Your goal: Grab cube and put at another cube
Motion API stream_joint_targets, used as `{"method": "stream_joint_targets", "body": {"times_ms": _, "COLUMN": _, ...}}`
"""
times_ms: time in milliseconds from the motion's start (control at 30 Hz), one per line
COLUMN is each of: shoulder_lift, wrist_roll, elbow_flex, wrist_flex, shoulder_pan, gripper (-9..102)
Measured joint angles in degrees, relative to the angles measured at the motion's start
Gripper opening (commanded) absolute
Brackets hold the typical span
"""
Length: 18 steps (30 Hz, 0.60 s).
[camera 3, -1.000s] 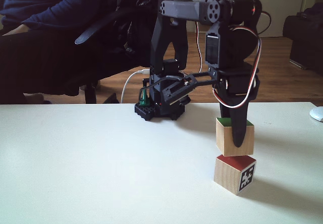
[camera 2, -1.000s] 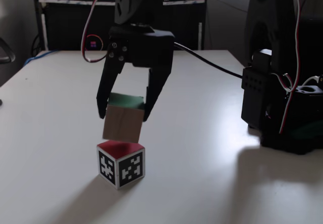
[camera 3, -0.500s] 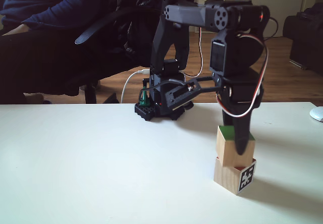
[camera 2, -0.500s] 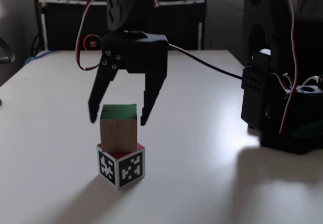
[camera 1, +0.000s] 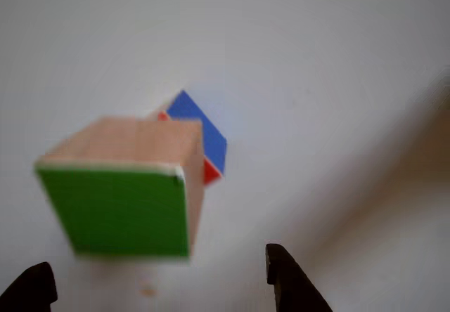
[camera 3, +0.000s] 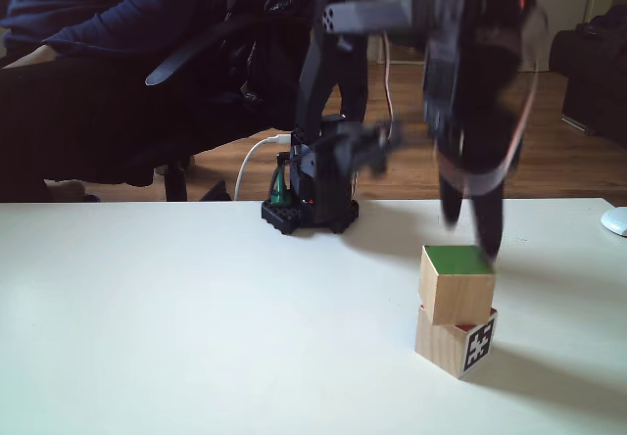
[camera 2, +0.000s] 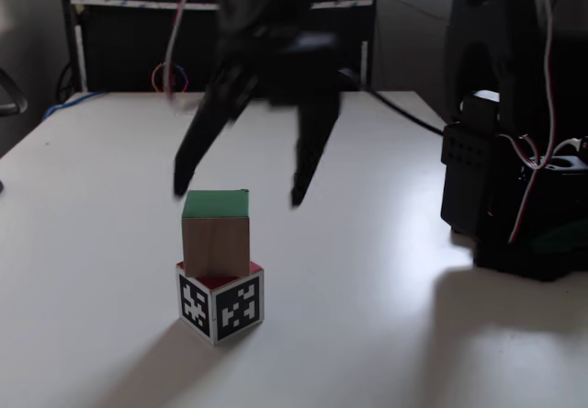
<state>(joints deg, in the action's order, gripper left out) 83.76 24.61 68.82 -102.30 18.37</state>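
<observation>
The cube (camera 2: 216, 240), light wood with a green top, rests on another cube (camera 2: 220, 304), which has a red top and black-and-white marker faces. In a fixed view the stack stands near the table's front, the cube (camera 3: 456, 286) set slightly askew on another cube (camera 3: 451, 343). My gripper (camera 2: 239, 195) hangs open and motion-blurred just above the stack, touching nothing. It is also blurred above the green face in a fixed view, gripper (camera 3: 470, 237). In the other view the gripper (camera 1: 156, 257) fingertips straddle the cube (camera 1: 119, 203), with another cube (camera 1: 202, 135) showing blue and red beneath.
The arm's black base (camera 2: 514, 197) stands at the right, also visible as base (camera 3: 313, 195) at the table's back. A seated person (camera 3: 88, 53) is behind the table. A black cabinet (camera 2: 129, 40) lies beyond the far edge. A white object (camera 3: 615, 221) sits at the right edge.
The gripper opened and let the green-faced cube down onto the red-topped cube, then rose clear of it. The cube now stands free on the stack.
</observation>
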Motion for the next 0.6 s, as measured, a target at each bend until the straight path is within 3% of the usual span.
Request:
{"method": "stream_joint_targets", "body": {"times_ms": 233, "shoulder_lift": 33.5, "wrist_roll": -8.0, "elbow_flex": 7.6, "wrist_flex": -0.9, "shoulder_pan": 0.7, "gripper": 43}}
{"method": "stream_joint_targets", "body": {"times_ms": 333, "shoulder_lift": 50.9, "wrist_roll": -15.5, "elbow_flex": 13.6, "wrist_flex": 3.3, "shoulder_pan": -10.0, "gripper": 42}}
{"method": "stream_joint_targets", "body": {"times_ms": 467, "shoulder_lift": 73.5, "wrist_roll": -23.0, "elbow_flex": 31.4, "wrist_flex": 10.7, "shoulder_pan": -25.1, "gripper": 34}}
{"method": "stream_joint_targets", "body": {"times_ms": 600, "shoulder_lift": 90.6, "wrist_roll": -25.2, "elbow_flex": 54.8, "wrist_flex": 19.9, "shoulder_pan": -30.4, "gripper": 16}}
